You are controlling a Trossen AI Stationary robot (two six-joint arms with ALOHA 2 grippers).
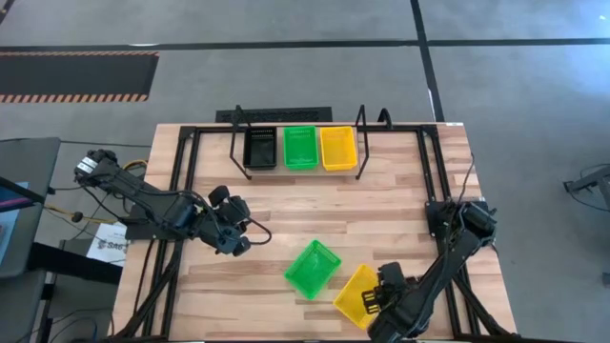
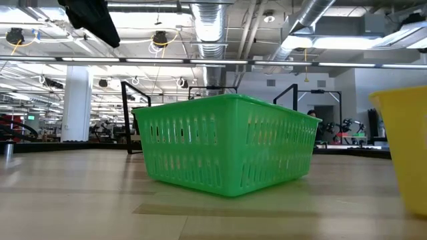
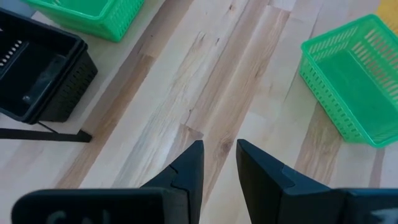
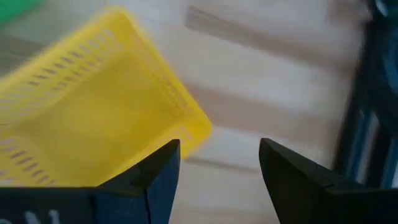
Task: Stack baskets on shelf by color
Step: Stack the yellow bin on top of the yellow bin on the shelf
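The right gripper (image 1: pixel 374 300), fingers apart and empty, sits at the loose yellow basket (image 1: pixel 356 294), lower right of the high view, its long axis diagonal. The left gripper (image 1: pixel 238 240) (fingers narrowly apart, empty) waits left of the loose green basket (image 1: pixel 314 268).

Surface (image 1: pixel 400 219): pale wood planks, visible grain, matt-satin finish. Green basket (image 1: pixel 313 268), beside the left hand (image 1: pixel 232 232): slotted mesh plastic, slightly glossy. Yellow basket (image 1: pixel 358 294), just at the right hand (image 1: pixel 383 303): same smooth plastic. Black basket (image 3: pixel 37 71): matt plastic. Shelf (image 1: pixel 297 170): black metal wire uprights. Hand fingers (image 3: pixel 189 171): dark matt plastic.
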